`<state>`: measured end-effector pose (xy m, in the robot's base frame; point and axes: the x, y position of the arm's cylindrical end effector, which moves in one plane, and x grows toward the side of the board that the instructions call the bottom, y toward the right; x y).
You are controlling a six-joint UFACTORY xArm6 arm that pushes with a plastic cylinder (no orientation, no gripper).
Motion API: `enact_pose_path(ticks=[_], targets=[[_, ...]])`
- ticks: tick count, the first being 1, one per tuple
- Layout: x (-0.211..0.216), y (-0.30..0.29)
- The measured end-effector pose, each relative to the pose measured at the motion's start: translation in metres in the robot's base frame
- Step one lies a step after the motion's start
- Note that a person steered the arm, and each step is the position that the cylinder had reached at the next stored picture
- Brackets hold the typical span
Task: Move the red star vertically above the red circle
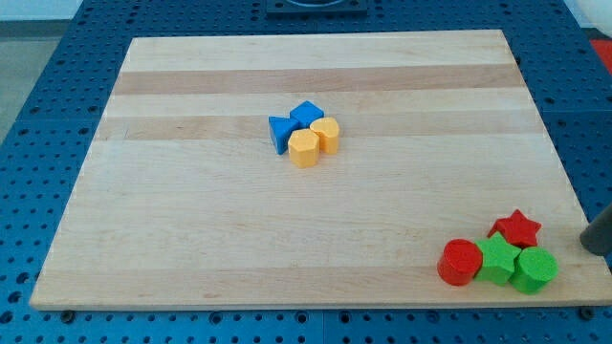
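Near the middle of the wooden board [191, 220], slightly toward the view's top, four blocks huddle together: a blue triangular block [280, 133] at the left, a blue cube [307, 114] behind it, a yellow hexagonal block [304, 148] in front, and a yellow cylinder-like block [326, 135] at the right, all touching or nearly so. Wide bare wood lies around this cluster on every side.

Down in the board's corner at the view's bottom right sits the second group. The red circle [460, 262], a short cylinder, is leftmost. Just right of it a green star [496, 259] touches it, and a green cylinder [535, 269] presses against that star, close to the board's bottom edge. The red star [515, 228] sits behind the green star, touching it, up and to the right of the red circle. It has no long axis; one point aims toward the view's top. Open wood lies above and left of it; the board's right edge is near.

My tip [595, 250] shows only as a dark stub at the view's right border, beside the board's edge, right of the red star and apart from it. The rod has no fingers, so nothing is held.
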<state>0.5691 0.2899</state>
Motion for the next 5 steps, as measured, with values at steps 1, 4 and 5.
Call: enact_pose_path(ticks=[1,4,5], targets=[[0.003,-0.023],[0.0,-0.053],[0.0,-0.072]])
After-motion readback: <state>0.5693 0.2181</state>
